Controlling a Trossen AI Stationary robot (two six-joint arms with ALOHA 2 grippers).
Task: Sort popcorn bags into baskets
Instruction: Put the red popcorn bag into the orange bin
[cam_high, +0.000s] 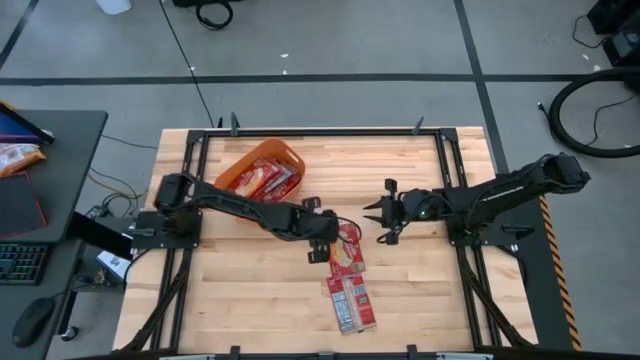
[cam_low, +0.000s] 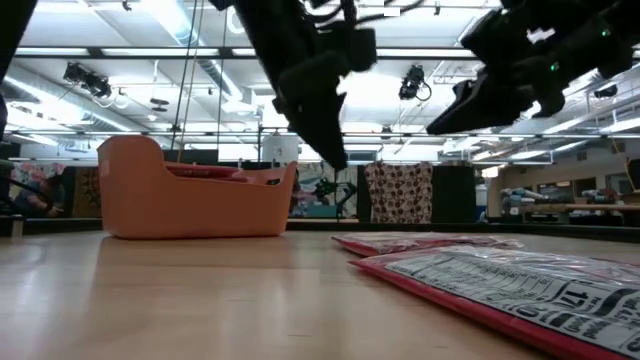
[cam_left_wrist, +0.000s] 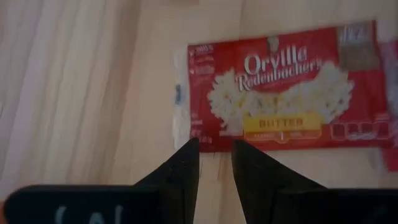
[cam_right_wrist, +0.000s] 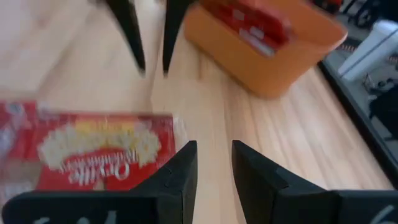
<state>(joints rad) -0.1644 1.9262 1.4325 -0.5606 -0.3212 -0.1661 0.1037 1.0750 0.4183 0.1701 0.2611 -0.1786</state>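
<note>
The orange basket (cam_high: 285, 155) (cam_low: 190, 205) (cam_right_wrist: 261, 59) stands at the table's far left and holds several red popcorn bags (cam_high: 265, 180). Two more red bags lie flat at the table's middle: one (cam_high: 347, 250) (cam_left_wrist: 280, 93) (cam_right_wrist: 93, 152) and, nearer the near edge, another (cam_high: 352, 303) (cam_low: 520, 285). My left gripper (cam_high: 317, 252) (cam_left_wrist: 216, 155) (cam_low: 335, 150) hovers open above the table, just left of the first bag's whitish end, fingers pointing down. My right gripper (cam_high: 375, 222) (cam_right_wrist: 214, 155) (cam_low: 450, 120) hangs open in the air to the right of that bag.
Black rails frame the wooden table (cam_high: 250, 290). The arm bases sit at the left and right edges. Bare wood shows on the near left and between the basket and the bags. A desk with a keyboard (cam_high: 20, 262) stands off the table's left.
</note>
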